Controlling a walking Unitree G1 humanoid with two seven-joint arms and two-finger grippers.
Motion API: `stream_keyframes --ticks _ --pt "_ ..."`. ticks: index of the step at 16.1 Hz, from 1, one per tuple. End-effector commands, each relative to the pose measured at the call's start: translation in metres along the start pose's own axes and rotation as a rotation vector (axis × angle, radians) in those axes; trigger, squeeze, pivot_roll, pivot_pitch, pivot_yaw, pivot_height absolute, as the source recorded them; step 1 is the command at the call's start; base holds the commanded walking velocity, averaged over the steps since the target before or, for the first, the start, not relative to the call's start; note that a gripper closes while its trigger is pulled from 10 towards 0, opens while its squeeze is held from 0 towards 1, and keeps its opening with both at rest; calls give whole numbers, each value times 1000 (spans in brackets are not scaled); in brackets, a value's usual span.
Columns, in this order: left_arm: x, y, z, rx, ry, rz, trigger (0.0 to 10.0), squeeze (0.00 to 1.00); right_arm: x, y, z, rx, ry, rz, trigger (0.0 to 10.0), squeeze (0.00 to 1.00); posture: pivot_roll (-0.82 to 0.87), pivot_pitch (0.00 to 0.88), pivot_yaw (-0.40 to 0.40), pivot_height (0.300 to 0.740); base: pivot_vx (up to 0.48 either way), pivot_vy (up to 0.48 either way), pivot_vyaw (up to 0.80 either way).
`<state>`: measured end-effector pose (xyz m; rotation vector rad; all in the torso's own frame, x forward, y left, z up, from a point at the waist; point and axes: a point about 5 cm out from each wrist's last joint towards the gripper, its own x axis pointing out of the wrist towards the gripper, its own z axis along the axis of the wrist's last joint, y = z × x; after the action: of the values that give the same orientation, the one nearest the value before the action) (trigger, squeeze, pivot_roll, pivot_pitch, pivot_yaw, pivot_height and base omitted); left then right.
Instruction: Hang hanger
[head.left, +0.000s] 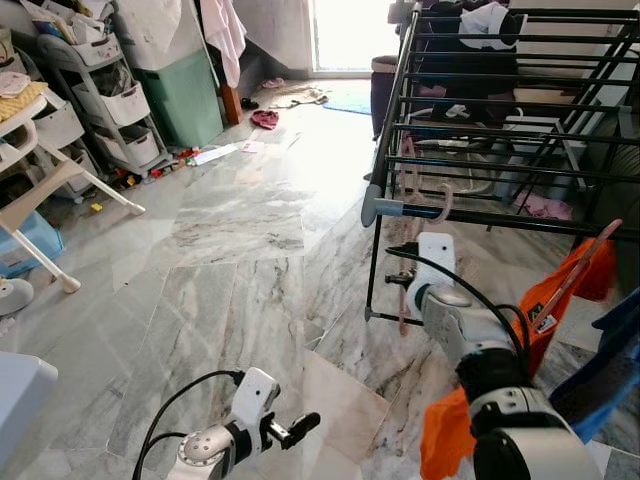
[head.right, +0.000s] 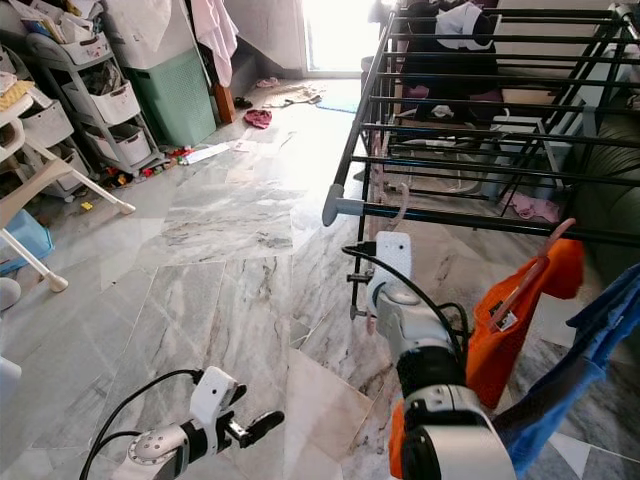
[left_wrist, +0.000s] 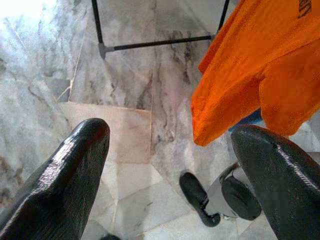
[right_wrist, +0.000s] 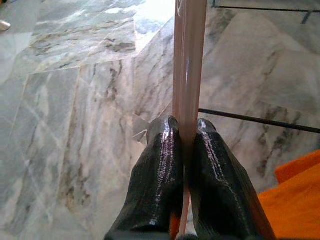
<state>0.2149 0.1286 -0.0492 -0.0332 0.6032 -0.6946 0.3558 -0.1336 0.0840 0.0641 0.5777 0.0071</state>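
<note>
The pale pink plastic hanger (right_wrist: 189, 65) is pinched between the two black fingers of the right gripper (right_wrist: 186, 150), which are closed tight against its thin bar; its curved hook (head.left: 441, 207) sits at the front rail of the black metal drying rack (head.left: 480, 130), close to the rack's grey plastic corner joint (head.left: 372, 207), though whether the hook truly rests over the rail or merely beside it is hard to make out, since the wrist housing covers the grip from the head views. The hanger's lower part is visible to the left of the arm. Just right of that arm an orange garment (head.left: 560, 300) droops from the rack's near edge on a reddish hanger, with a blue cloth (head.left: 610, 360) cut off by the frame beside it. The left gripper (head.left: 290, 430) hangs low over the grey marble floor (head.left: 230, 250), fingers spread wide with nothing between them. Farther back, a white shelf unit (head.left: 100, 90) stands by the wall, its contents too blurred to name.
</note>
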Motion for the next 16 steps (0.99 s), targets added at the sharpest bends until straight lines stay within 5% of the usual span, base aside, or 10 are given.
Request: stream_keyframes --ticks 1,6,10,16 --pt "-2 3 -1 8 11 13 10000 0 2 8 5 16 -6 27 10000 0 -157 0 73 740 0 0 0" --pt "0 1 9 -96 -88 -76 10000 0 6 1 -9 20 36 7 10000 0 -157 0 71 740 0 0 0" --pt "0 11 26 -63 -143 -81 10000 0 8 -7 -16 21 56 -12 10000 0 -164 0 76 740 0 0 0" --pt "3 -1 40 -23 -231 -170 10000 0 8 -12 -29 35 88 -34 10000 0 -163 0 74 740 0 0 0"
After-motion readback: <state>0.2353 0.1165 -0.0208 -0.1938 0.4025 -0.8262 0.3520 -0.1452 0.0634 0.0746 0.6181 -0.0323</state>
